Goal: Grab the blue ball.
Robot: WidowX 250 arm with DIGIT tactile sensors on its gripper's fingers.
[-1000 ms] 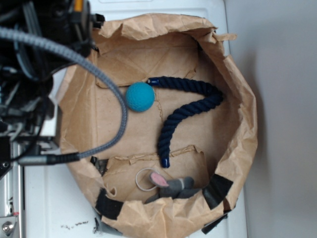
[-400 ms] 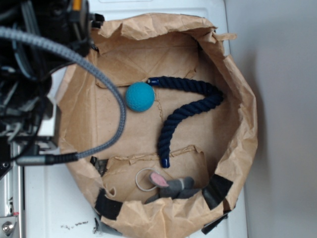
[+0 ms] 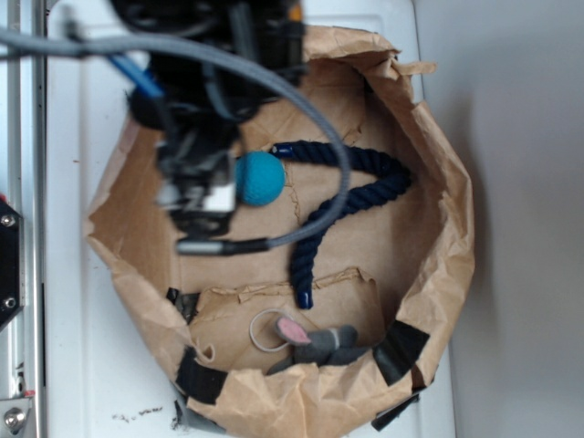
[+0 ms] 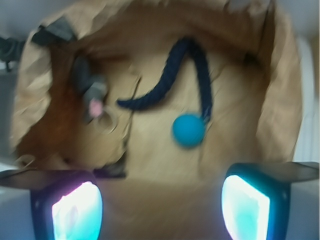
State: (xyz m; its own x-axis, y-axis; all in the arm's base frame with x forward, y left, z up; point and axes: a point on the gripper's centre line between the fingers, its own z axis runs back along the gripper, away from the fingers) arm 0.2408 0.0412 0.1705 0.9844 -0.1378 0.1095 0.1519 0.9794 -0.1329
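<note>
Nearest the wrist camera, the end effector (image 4: 160, 210) stood with its two fingers (image 4: 245, 207) wide apart, nothing between them; both pads glowed, the left pinkish, the right teal. They hung above the near side of one crumpled brown paper bag (image 4: 285, 100), folded down into a shallow basin.

Inside the bag there was one blue ball (image 4: 188, 130), one dark navy rope (image 4: 170, 85) and one small grey toy mouse (image 4: 92, 95) with a pink ear; the wrist picture was blurred, so finer detail could not be told. The ball lay on the bag's floor ahead of the end effector, apart from it and nearer the right finger than the left. It sat just beside one end of the rope, which curved away beyond it toward the far wall of the bag. The mouse lay farther off to the ball's left, against the bag's wall.

From the exterior view, the blue ball (image 3: 258, 178) rested on the paper bag (image 3: 438, 265) floor with the arm's dark body overlapping its edge. The rope (image 3: 351, 196) bent away from the ball, and the toy mouse (image 3: 315, 342) lay beyond the rope's other end, near a pale ring (image 3: 265, 330). The bag sat on one white desk (image 3: 82, 347).
</note>
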